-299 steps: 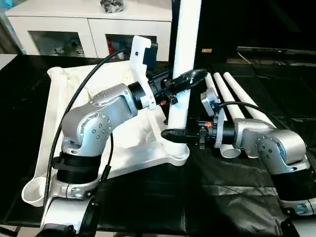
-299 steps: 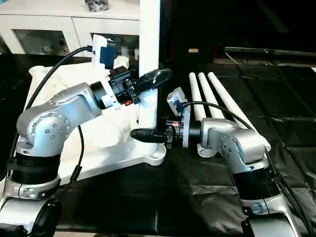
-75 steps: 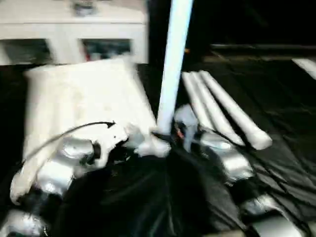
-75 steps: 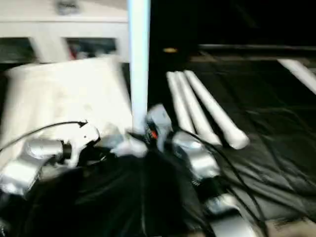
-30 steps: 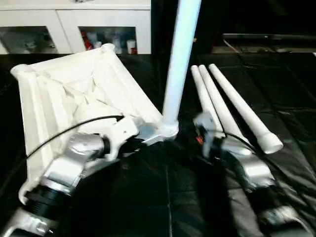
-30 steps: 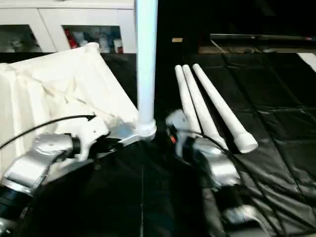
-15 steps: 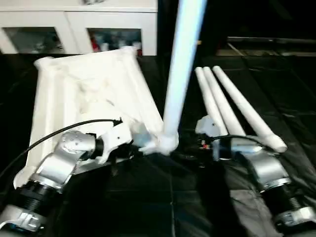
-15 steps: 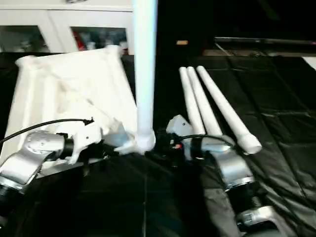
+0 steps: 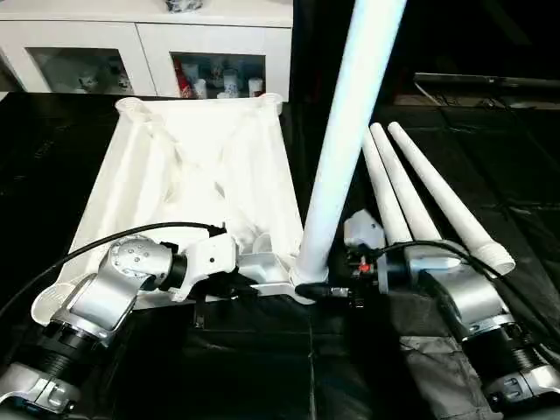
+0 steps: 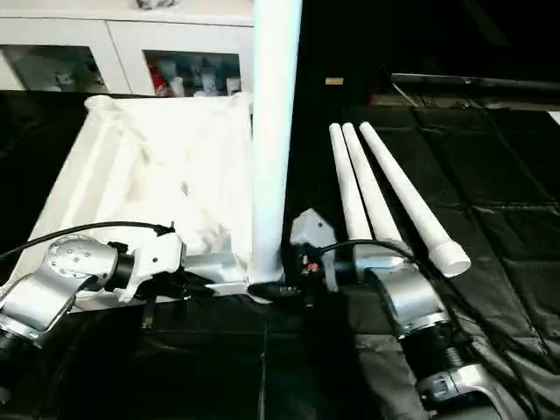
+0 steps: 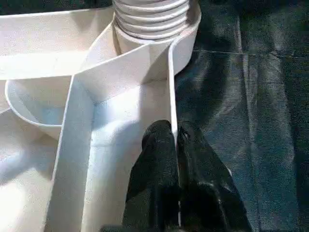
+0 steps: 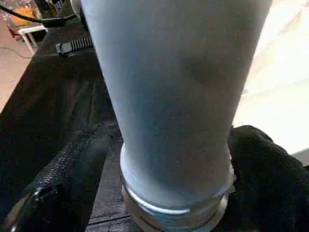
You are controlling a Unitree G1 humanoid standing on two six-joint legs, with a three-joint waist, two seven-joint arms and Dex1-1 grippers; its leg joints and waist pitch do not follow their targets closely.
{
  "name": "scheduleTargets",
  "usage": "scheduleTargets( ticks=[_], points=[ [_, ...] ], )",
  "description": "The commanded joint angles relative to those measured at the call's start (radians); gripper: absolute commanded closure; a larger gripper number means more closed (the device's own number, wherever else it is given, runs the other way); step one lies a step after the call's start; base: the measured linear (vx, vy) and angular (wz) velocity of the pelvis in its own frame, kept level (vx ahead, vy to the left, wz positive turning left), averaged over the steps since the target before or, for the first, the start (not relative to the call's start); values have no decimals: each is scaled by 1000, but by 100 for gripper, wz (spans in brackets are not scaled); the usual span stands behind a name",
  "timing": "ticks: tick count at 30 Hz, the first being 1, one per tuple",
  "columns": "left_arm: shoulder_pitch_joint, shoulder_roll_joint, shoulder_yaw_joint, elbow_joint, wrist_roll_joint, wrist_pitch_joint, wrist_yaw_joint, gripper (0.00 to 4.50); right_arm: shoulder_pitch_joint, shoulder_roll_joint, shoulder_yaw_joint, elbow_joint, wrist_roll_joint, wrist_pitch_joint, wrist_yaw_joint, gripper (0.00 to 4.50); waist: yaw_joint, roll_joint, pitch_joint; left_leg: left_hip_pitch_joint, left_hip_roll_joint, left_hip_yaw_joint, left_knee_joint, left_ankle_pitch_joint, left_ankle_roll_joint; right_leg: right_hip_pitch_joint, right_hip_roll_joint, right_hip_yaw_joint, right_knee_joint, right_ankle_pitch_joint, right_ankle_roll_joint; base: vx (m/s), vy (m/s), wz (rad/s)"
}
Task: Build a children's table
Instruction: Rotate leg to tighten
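Note:
The white table top (image 9: pixel 175 175) lies underside up on the black cloth. One white leg (image 9: pixel 346 131) stands upright in its near right corner socket (image 9: pixel 302 284), leaning slightly right. My left gripper (image 9: pixel 248 289) is shut on the thin near rim beside that socket; the left wrist view shows its fingers (image 11: pixel 159 145) pinching the rim wall. My right gripper (image 9: pixel 325 292) is at the leg's base from the right, with a finger (image 12: pixel 260 174) on either side of the leg (image 12: pixel 174 96), closed against it.
Three spare white legs (image 9: pixel 420 197) lie side by side on the cloth to the right of the top. A white glass-door cabinet (image 9: pixel 149 44) stands behind. Black cloth (image 9: pixel 262 367) covers the near surface between my arms.
The view has shifted. The top's far end has swung right and it now lies squarer to me. My right gripper was already at the leg's base; my left has come down to the rim.

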Motion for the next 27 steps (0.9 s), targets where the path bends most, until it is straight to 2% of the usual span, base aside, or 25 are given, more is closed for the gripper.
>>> scheduleTargets(
  ticks=[1,7,12,15,19,22,23,25,26,27],
  points=[
    [13,7,-63,1,36,-8,-47,450,-25,-8,12,16,-1,14,23,72,-1,11,-77,10,113,-49,-70,-113,40,52,-120,72,-63,-117,-252,0,0,0],
    [12,7,-65,0,37,-7,-48,450,-28,-9,14,24,8,33,34,127,1,10,-79,7,112,-48,-66,-80,59,53,-118,70,-57,-69,-259,0,0,0],
    [18,1,-60,-4,21,12,-50,450,-23,-8,17,29,19,58,54,163,1,11,-75,7,112,-49,-67,-99,58,53,-119,70,-61,-98,-256,0,0,0],
    [20,-2,-57,-6,16,20,-47,450,-17,-5,17,32,23,65,59,170,0,11,-74,8,112,-50,-69,-111,49,52,-118,70,-63,-127,-249,0,0,0],
    [23,-8,-47,-9,10,38,-31,450,-5,7,14,28,30,74,46,172,0,11,-74,8,112,-50,-68,-110,48,52,-119,70,-63,-121,-248,0,0,0],
    [22,-31,-20,-15,3,91,25,450,8,43,-4,32,20,87,-37,172,-2,12,-73,8,113,-49,-69,-113,48,50,-119,71,-64,-123,-250,0,0,0],
    [22,-38,-12,-19,2,108,43,450,9,58,-10,39,8,82,-78,173,-4,15,-68,8,113,-51,-72,-136,40,49,-121,71,-69,-166,-244,0,0,0],
    [27,-93,37,-57,-21,209,149,450,4,146,-41,87,-34,96,-283,173,-12,22,-59,12,112,-55,-78,-195,6,45,-123,73,-80,-275,-230,0,0,0],
    [28,-104,45,-64,-24,224,168,450,3,162,-47,95,-38,102,-318,173,-23,16,-56,15,108,-61,-82,-246,-16,48,-126,70,-93,-380,-205,0,0,0],
    [34,-151,74,-110,-32,312,253,450,-4,241,-80,126,-34,135,-449,173,-33,15,-58,10,109,-65,-84,-247,-30,54,-130,71,-91,-413,-190,-53,4,-13]
  ],
)
